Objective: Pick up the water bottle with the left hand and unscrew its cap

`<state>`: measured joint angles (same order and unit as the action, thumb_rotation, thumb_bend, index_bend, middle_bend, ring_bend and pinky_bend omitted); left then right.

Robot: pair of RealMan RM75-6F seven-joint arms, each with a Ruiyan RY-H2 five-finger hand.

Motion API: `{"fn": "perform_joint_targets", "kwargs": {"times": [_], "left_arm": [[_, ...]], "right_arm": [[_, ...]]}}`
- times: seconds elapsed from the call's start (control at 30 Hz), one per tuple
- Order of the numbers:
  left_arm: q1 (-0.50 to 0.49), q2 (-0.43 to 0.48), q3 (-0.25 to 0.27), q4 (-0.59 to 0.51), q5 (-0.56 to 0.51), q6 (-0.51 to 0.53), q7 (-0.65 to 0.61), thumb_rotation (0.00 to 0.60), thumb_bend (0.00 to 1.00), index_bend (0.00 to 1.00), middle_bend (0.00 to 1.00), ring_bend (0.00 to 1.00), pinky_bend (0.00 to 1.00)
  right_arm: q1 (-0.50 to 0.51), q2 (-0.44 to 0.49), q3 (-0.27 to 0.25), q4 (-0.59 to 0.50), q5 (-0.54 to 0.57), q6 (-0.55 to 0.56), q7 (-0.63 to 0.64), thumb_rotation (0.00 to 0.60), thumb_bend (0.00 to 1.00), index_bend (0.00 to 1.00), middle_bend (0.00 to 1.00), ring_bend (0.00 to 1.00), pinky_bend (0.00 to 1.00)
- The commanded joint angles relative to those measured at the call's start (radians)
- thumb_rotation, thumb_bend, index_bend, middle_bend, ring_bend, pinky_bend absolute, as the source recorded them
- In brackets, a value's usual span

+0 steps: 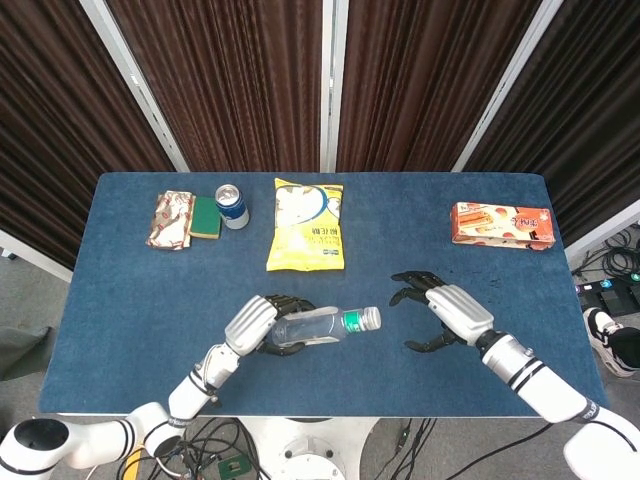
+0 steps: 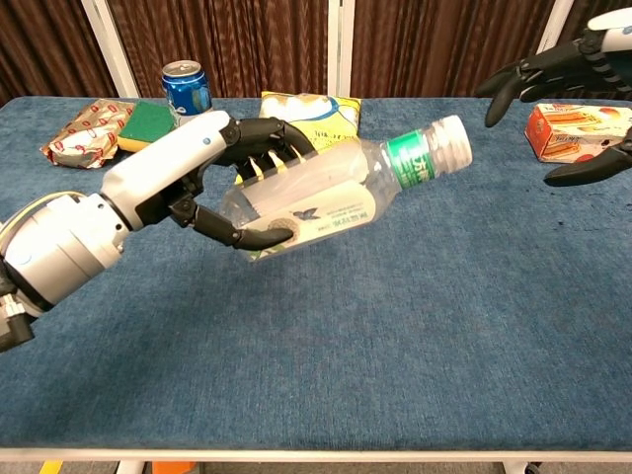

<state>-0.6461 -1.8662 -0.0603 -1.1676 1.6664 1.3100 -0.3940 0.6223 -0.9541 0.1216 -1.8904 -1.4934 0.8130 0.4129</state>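
My left hand [image 1: 258,327] [image 2: 202,173] grips a clear water bottle [image 1: 318,328] [image 2: 331,197] around its body and holds it off the blue table [image 1: 120,290], nearly level, neck tilted up to the right. Its white cap [image 1: 371,318] [image 2: 453,139] sits above a green label band and points toward my right hand [image 1: 445,316] [image 2: 563,79]. That hand is open, fingers spread and curved, a short gap to the right of the cap and not touching it.
A yellow snack bag [image 1: 306,225] lies behind the bottle. A blue can [image 1: 231,206], a green sponge [image 1: 206,217] and a red-and-white packet [image 1: 171,220] sit at the far left. An orange biscuit box [image 1: 502,225] lies at the far right.
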Motion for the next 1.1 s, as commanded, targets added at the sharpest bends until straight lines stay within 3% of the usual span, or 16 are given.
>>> {"fn": "perform_joint_targets", "kwargs": {"times": [0.03,1.1], "left_arm": [[-0.001,0.001,-0.007,-0.013,-0.009,-0.004,0.009,0.6,0.35,0.48,0.49,0.45,0.53],[-0.015,-0.017,-0.006,0.009,-0.02,-0.007,0.033,0.6,0.35,0.48,0.49,0.45,0.52]], "right_arm": [[0.009,-0.005,0.003,0.0,0.008,-0.005,-0.008,0.6,0.1,0.3,0.07,0.0,0.0],[0.035,-0.005,-0.011,-0.011,-0.008,0.017,0.012,0.6,0.1,0.3,0.07,0.0,0.0]]}}
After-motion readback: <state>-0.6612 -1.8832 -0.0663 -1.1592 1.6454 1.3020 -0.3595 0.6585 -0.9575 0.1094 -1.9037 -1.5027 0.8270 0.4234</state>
